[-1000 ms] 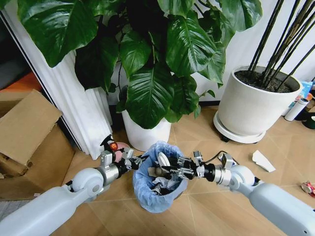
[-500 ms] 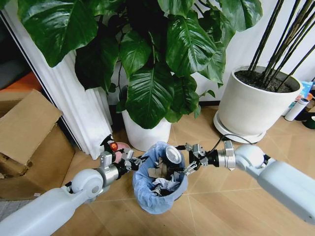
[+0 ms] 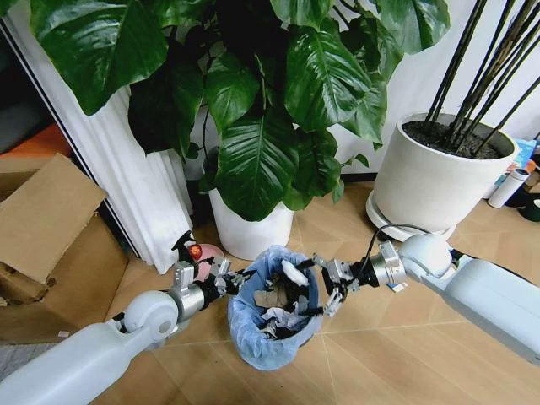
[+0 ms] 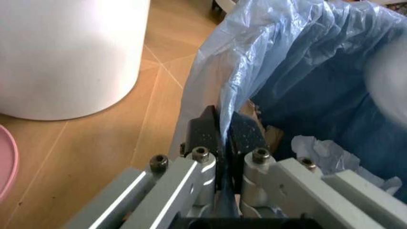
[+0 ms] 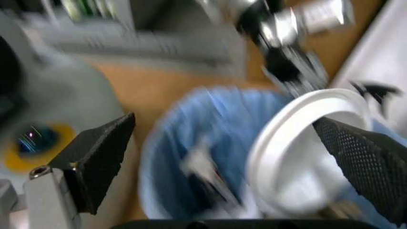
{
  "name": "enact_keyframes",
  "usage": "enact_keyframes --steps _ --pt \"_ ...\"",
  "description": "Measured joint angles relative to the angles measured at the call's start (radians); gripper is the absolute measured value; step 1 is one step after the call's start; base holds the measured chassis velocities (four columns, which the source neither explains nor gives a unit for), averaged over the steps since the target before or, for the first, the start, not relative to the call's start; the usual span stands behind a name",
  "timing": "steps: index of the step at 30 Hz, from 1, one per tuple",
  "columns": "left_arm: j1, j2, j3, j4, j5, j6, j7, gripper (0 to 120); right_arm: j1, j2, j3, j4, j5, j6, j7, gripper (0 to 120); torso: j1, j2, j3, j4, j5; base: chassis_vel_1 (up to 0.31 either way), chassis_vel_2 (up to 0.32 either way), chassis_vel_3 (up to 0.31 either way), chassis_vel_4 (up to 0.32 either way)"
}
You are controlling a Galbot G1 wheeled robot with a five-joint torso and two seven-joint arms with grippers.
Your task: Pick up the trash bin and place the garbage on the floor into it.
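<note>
While my left gripper [image 3: 239,277] at lower left of centre is clamped shut on the bag-lined rim, the trash bin [image 3: 272,314] hangs at lower centre of the head view, before the white plant pot [image 3: 250,229].

Item, bin contents: crumpled white paper and scraps [image 3: 283,317] lying inside; several pieces judged already collected.

Item, white disc [image 3: 294,272]: over the bin's mouth, free of my fingers, apparently dropping in.

Item, right gripper [image 3: 332,282]: just right of the rim, jaws spread wide, holding nothing.

Item, remaining: any litter still on the floor cannot be told from these views.
</note>
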Motion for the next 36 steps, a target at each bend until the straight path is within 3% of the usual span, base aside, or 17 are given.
enact_keyframes --steps 11,19,24,26,29,34,35,36 --pt "0.000 0.001 -0.004 -0.003 -0.002 0.000 -0.001 0 0.011 0.009 0.004 -0.009 -0.033 -0.033 0.073 100 0.000 0.000 0.000 -0.0001 -0.0001 0.000 0.000 0.000 0.000" --pt "-0.002 0.003 -0.007 -0.002 -0.004 0.000 -0.001 0 0.009 0.017 0.019 -0.026 -0.083 -0.048 -0.053 100 0.000 0.000 0.000 0.0000 0.0000 0.000 0.000 0.000 0.000" --pt "0.002 0.003 -0.015 0.000 -0.004 0.000 -0.001 0 -0.011 0.016 0.056 -0.034 -0.023 -0.039 0.004 100 0.000 0.000 0.000 0.0001 -0.0001 0.000 0.000 0.000 0.000" --pt "0.010 0.004 -0.032 0.003 -0.004 -0.001 -0.001 0 -0.043 0.014 0.119 -0.040 0.053 -0.040 0.085 100 0.000 0.000 0.000 0.0002 0.0001 0.000 0.000 0.000 0.000" --pt "0.030 0.010 -0.069 0.003 -0.005 -0.001 -0.002 0 -0.140 -0.011 0.265 -0.039 0.191 -0.050 0.311 100 0.000 0.000 0.000 0.0003 -0.0001 0.000 0.000 0.000 0.000" --pt "0.063 0.015 -0.127 -0.004 -0.005 -0.001 -0.002 0 -0.294 -0.029 0.427 -0.018 0.252 -0.074 0.494 100 0.000 0.000 0.000 0.0003 -0.0002 0.000 0.000 0.000 0.000" --pt "0.078 0.016 -0.150 -0.007 -0.005 -0.002 -0.002 0 -0.374 -0.024 0.496 -0.012 0.257 -0.081 0.579 100 0.000 0.000 0.000 -0.0004 -0.0003 0.000 0.000 0.000 0.000" --pt "0.105 0.022 -0.188 -0.012 -0.005 -0.002 -0.001 0 -0.497 -0.003 0.582 -0.010 0.257 -0.077 0.760 100 0.000 0.000 0.000 -0.0002 0.0005 0.000 0.000 0.000 0.000"
